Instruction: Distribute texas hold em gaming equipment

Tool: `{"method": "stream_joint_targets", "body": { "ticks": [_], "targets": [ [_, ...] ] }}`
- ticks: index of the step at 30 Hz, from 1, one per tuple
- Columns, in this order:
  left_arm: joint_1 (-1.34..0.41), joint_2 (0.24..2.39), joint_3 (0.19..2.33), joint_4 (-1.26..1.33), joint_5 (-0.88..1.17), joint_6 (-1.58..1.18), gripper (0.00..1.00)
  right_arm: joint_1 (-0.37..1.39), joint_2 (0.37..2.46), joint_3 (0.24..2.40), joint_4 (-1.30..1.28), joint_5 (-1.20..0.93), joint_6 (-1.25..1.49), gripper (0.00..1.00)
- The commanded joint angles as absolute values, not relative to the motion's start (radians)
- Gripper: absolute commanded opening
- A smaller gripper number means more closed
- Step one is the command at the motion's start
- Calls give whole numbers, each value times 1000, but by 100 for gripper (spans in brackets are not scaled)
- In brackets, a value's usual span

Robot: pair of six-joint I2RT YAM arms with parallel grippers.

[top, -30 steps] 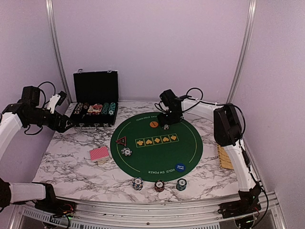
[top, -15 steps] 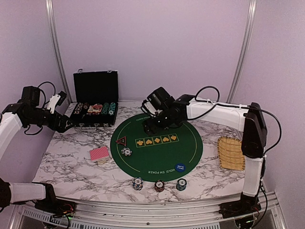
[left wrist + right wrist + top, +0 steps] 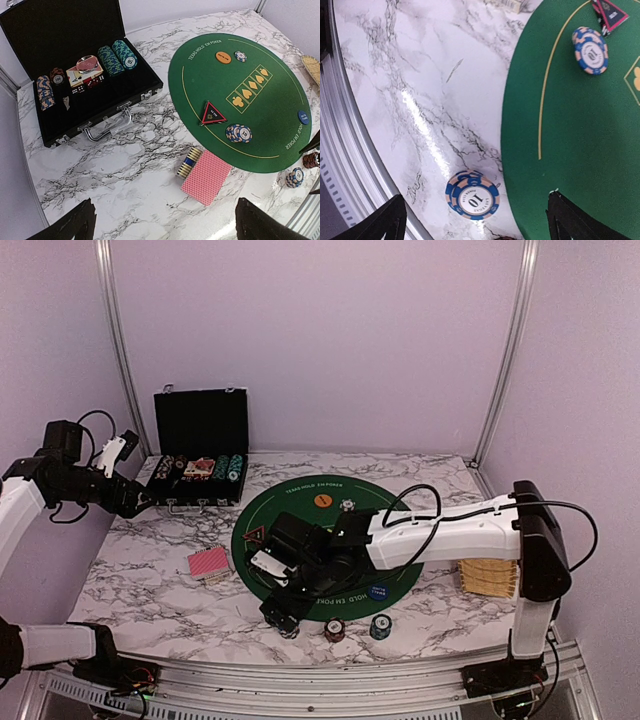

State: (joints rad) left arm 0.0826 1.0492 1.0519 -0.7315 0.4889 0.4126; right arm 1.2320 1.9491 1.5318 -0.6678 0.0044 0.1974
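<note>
Marble tabletop (image 3: 125,165), left claw (image 3: 165,205) and right claw (image 3: 476,197) released; chip case (image 3: 60,35) outside right-wrist view

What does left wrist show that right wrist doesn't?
Left wrist only: open black chip case, red-backed card deck, orange round marker, blue round marker. Right wrist only: long run of metal table rail. Both: round green felt mat, red-black triangular marker, blue-and-tan chip stack on the mat, second blue-and-tan chip stack on marble.

I see the marble table (image 3: 150,585) carrying a green mat (image 3: 260,107), an open black case (image 3: 200,425), red cards (image 3: 208,562), a basket (image 3: 487,575), and chips (image 3: 380,626) near its front edge.
</note>
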Motion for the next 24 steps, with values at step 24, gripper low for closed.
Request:
{"method": "stream_joint_targets", "body": {
  "ticks": [24],
  "targets": [
    [87,1035,1085,-764,496,434,99,1249,2074,1549,-668,-44,191,79]
  ]
}}
